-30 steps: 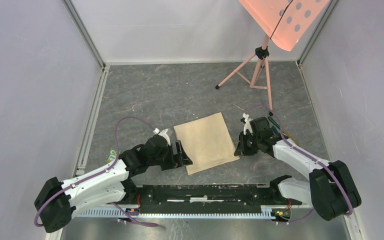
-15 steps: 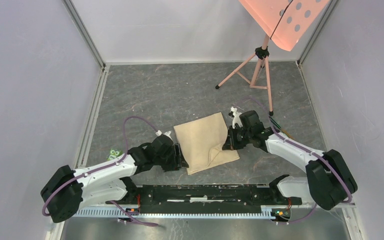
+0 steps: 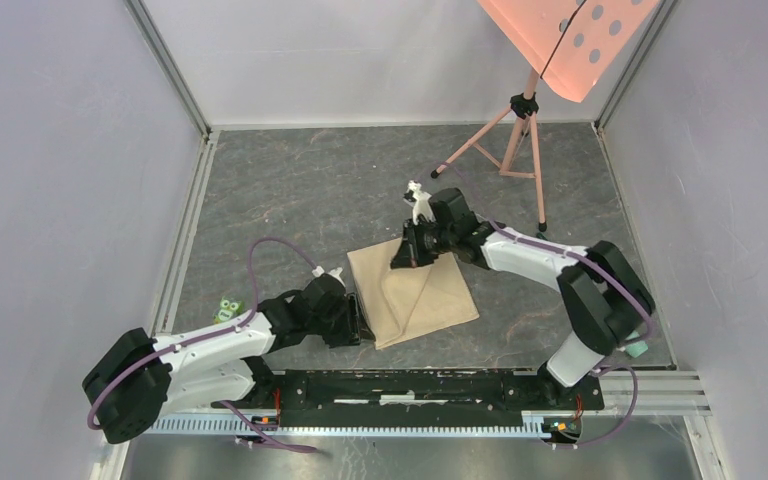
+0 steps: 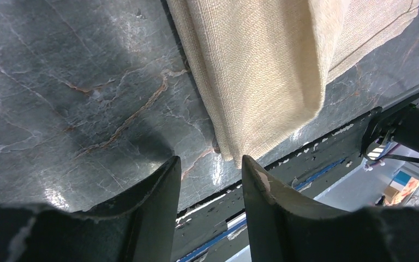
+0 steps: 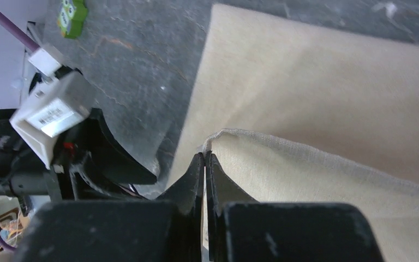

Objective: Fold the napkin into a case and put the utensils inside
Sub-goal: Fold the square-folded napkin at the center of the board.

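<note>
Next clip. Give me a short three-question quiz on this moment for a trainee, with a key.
1. True or false: the right pincer is shut on an edge of the plain beige cloth napkin.
2. How does the left pincer stand? A) jaws apart, close to a corner of the napkin B) clamped flat on the middle of the napkin C) shut on a gold spoon
3. Name the small thing lying on the grey marbled table beside the left arm.
Key: 1 true; 2 A; 3 the small green frog toy.
</note>
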